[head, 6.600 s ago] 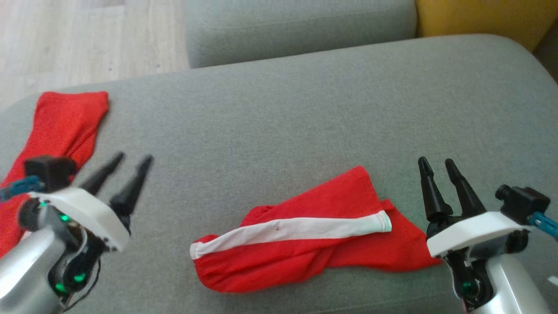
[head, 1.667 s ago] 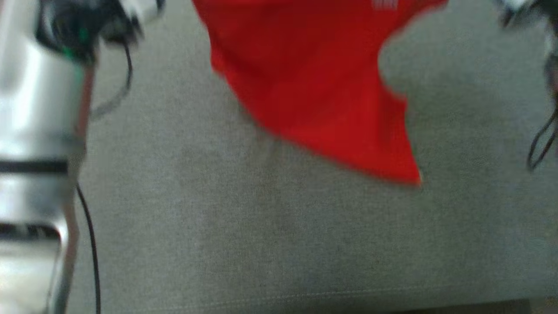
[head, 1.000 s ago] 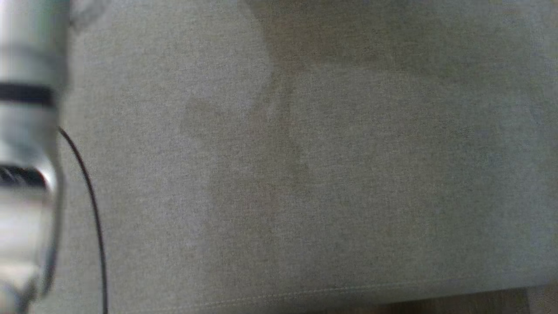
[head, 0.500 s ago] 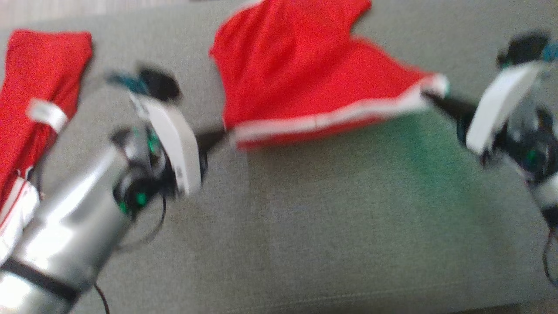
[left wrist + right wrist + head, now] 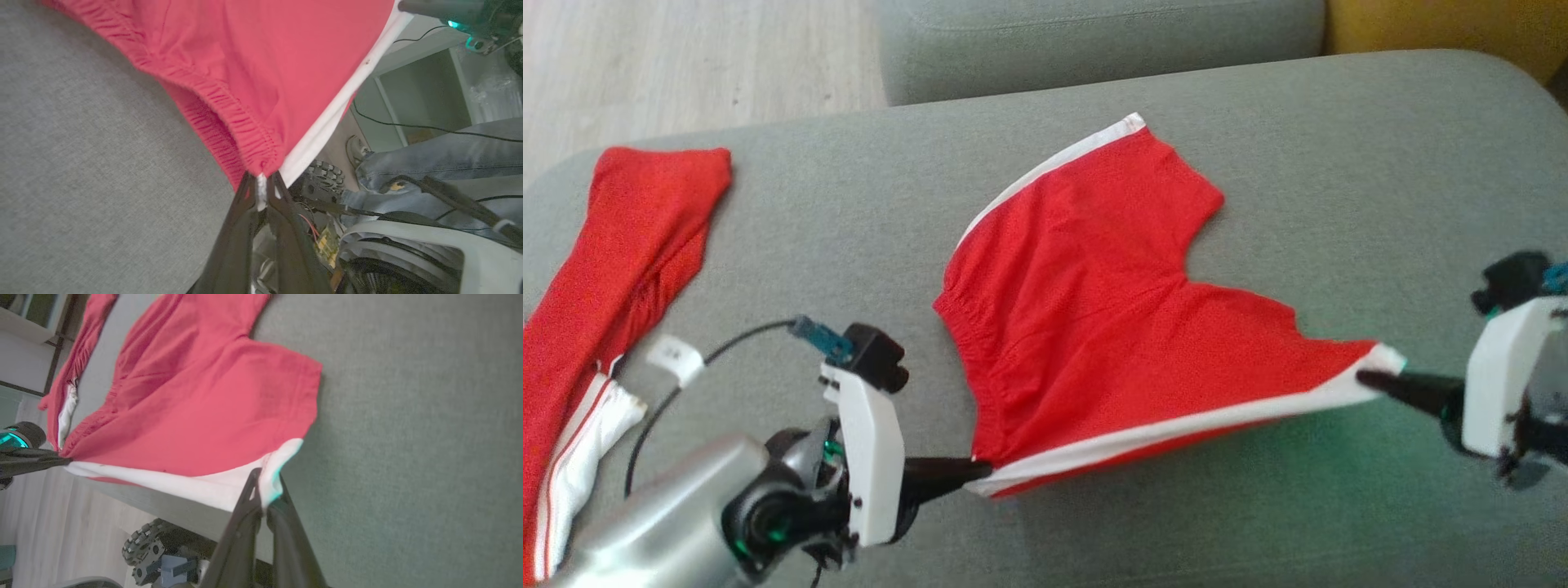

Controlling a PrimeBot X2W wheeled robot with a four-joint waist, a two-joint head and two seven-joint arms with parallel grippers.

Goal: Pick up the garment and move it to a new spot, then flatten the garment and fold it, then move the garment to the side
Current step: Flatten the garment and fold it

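The garment (image 5: 1111, 310) is a pair of red shorts with white side stripes, spread over the grey sofa seat (image 5: 1339, 188). Its near white-striped edge is stretched taut between my two grippers and lifted slightly off the cushion. My left gripper (image 5: 980, 471) is shut on the waistband corner (image 5: 261, 171) at the lower left. My right gripper (image 5: 1364, 378) is shut on the white hem corner (image 5: 278, 469) at the right. The far leg with its white stripe (image 5: 1086, 151) lies flat toward the sofa back.
A second red garment with white trim (image 5: 613, 269) lies at the sofa's left end. The sofa backrest (image 5: 1094, 41) runs across the top, with wooden floor (image 5: 686, 65) at upper left. A person's jeans-clad leg (image 5: 441, 159) and my wheeled base (image 5: 151, 547) appear beyond the seat's front edge.
The head camera has swung up from the bare cushion to the whole seat. The shorts, earlier hanging, now lie spread out, with both grippers lower and nearer the front edge.
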